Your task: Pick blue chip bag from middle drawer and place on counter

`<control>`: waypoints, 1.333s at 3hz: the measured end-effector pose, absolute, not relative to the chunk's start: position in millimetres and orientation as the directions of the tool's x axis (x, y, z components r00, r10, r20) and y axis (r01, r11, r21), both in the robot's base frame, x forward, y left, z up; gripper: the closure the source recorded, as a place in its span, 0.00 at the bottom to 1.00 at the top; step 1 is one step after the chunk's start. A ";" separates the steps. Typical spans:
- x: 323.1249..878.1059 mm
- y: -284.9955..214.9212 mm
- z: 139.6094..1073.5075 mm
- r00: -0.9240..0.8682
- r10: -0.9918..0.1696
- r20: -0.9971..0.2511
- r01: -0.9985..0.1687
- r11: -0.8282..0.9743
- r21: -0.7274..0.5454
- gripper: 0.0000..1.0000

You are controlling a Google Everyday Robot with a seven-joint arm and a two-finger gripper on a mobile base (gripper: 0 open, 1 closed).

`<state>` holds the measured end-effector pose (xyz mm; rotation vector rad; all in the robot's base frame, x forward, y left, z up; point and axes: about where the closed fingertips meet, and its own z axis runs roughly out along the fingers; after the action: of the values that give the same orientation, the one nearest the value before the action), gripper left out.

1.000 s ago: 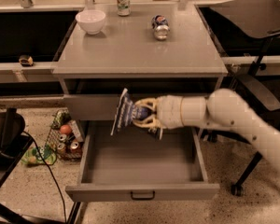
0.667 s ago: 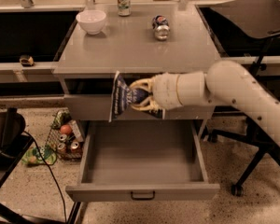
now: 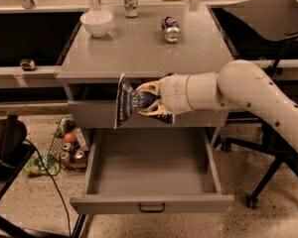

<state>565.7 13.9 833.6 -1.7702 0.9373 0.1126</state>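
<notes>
Claw clamped around the middle of the blue chip bag, holding it upright above the open middle drawer, just below the near edge of the surface.

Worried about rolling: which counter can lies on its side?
The blue-and-silver can, right of the upright can. The tool holds the blue chip bag above the drawer.

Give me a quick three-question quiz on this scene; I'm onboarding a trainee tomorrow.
1. True or false: the blue chip bag lies on the counter.
2. Where is the gripper? A) above the open middle drawer, before the cabinet front B) inside that drawer C) over the counter
3. Fill in: the soda can on the counter lies on its ___.
Key: 1 false, the jaws hold it aloft; 2 A; 3 side.
</notes>
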 end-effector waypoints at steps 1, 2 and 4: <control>581.5 19.7 858.9 0.717 -0.524 -0.459 -0.605 -0.141 -0.784 1.00; 610.0 40.6 896.0 0.773 -0.473 -0.422 -0.560 -0.198 -0.804 1.00; 681.5 112.1 951.5 0.829 -0.361 -0.427 -0.516 -0.202 -0.832 1.00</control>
<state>681.5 112.1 951.5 -1.8169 0.6678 0.1618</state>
